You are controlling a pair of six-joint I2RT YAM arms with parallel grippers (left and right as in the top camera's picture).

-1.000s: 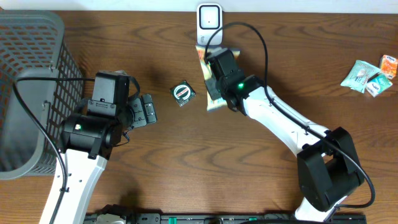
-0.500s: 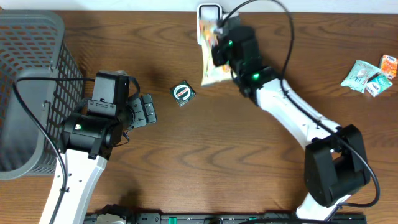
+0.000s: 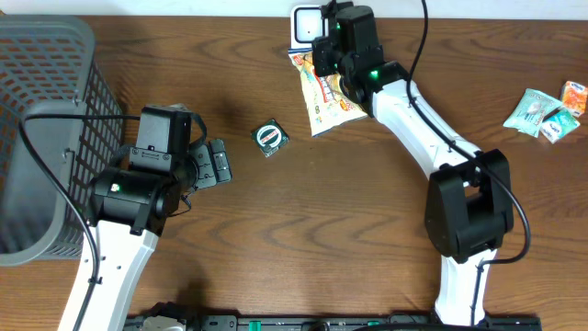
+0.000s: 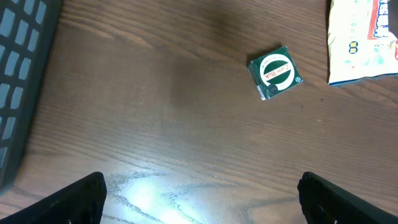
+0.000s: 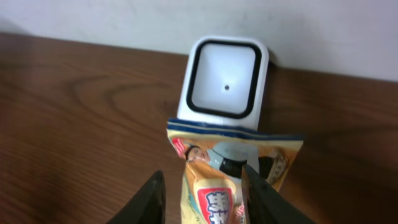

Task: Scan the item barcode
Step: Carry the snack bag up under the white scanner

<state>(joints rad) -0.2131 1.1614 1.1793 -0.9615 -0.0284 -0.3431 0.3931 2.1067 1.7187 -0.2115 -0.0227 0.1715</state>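
Right wrist — glossy packet (image 5: 214, 155) beside rounded-square scanner (image 5: 227, 78).

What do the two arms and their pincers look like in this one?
The left arm and right arm have white links, black joint housings and looping black cables. Each carries a small green light. The left pincer and right pincer have black fingers.

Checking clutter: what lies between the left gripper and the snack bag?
Only a green packet, touching neither the left gripper nor the bag, in the overhead view.
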